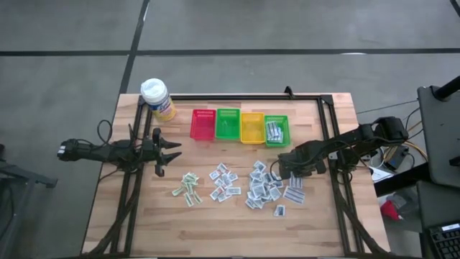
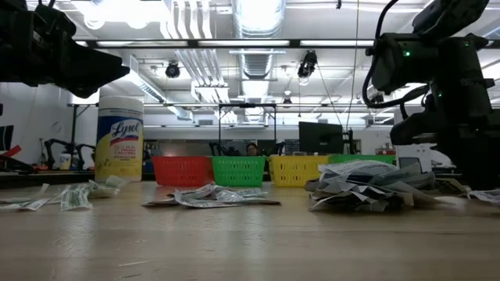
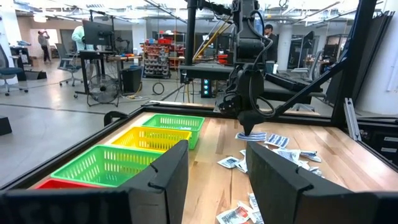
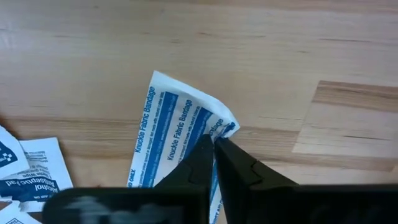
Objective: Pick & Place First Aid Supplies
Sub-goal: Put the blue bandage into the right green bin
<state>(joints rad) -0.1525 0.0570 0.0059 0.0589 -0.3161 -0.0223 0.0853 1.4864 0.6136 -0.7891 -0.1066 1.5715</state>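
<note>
The right hand is pinching a flat paper bandage packet, white with blue print, its two dark fingers pressed together on the packet's crumpled edge over the pale wooden worktop. More thin packets are lying scattered on the planks, just near of four ribbed plastic baskets. The left hand is hovering spread at the worktop's left, beside a round wipes tub.

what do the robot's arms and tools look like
Both arms are dark, near-black jointed links with black cables along them. The left tool has two tapering matte-black fingers. The right tool has fingers tapering to narrow tips. No markings are legible.
</note>
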